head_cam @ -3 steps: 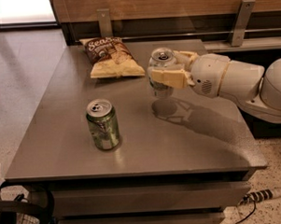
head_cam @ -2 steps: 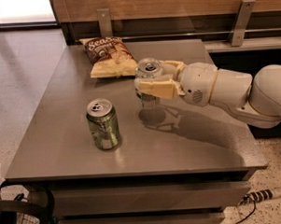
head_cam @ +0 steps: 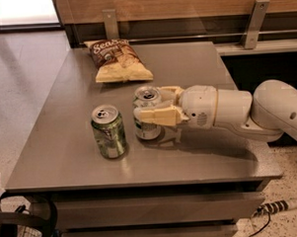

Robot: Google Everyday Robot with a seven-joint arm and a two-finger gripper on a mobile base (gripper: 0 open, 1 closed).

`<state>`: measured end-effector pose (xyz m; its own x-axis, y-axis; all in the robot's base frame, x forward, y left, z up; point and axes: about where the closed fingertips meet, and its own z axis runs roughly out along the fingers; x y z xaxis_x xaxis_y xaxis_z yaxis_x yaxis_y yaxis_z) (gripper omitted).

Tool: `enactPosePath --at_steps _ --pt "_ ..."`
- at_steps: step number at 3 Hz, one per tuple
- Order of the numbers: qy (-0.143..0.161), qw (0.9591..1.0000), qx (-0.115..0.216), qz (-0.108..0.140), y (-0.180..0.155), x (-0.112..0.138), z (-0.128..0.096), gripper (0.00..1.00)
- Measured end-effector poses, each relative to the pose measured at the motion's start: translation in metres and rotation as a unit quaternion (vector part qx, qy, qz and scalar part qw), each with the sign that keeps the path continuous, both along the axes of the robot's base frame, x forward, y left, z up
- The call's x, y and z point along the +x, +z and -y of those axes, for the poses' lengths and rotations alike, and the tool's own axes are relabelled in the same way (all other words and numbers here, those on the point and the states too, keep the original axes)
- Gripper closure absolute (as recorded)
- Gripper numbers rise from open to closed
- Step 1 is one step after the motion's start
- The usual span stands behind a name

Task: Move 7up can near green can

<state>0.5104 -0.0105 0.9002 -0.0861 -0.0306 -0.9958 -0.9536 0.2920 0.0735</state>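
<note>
The 7up can (head_cam: 148, 125), pale silver-white with green markings and a silver top, stands upright on the grey table (head_cam: 199, 158) near its middle. My gripper (head_cam: 150, 106) reaches in from the right and is shut on the 7up can, one cream finger across its front and the other behind it. The green can (head_cam: 108, 131), shiny metallic green with a silver top, stands upright just left of the 7up can, a small gap between them.
A bag of chips (head_cam: 115, 59) lies at the back of the table. My white arm (head_cam: 247, 109) stretches over the table's right side. A wooden wall with metal brackets stands behind the table. A power strip (head_cam: 283, 205) lies on the floor at lower right.
My gripper has carried the 7up can left and toward the front, from the table's right middle to just beside the green can. The green can and chips have not moved.
</note>
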Motion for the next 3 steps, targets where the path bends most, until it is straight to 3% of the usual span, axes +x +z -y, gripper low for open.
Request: enactPosePath --at_steps 1,3 --pt "0.009 0.9999 -0.002 -0.012 -0.0201 -0.0029 -0.0001 1.00" --pt "0.009 0.9999 -0.002 -0.012 -0.0148 -0.0030 -0.0001 0.57"
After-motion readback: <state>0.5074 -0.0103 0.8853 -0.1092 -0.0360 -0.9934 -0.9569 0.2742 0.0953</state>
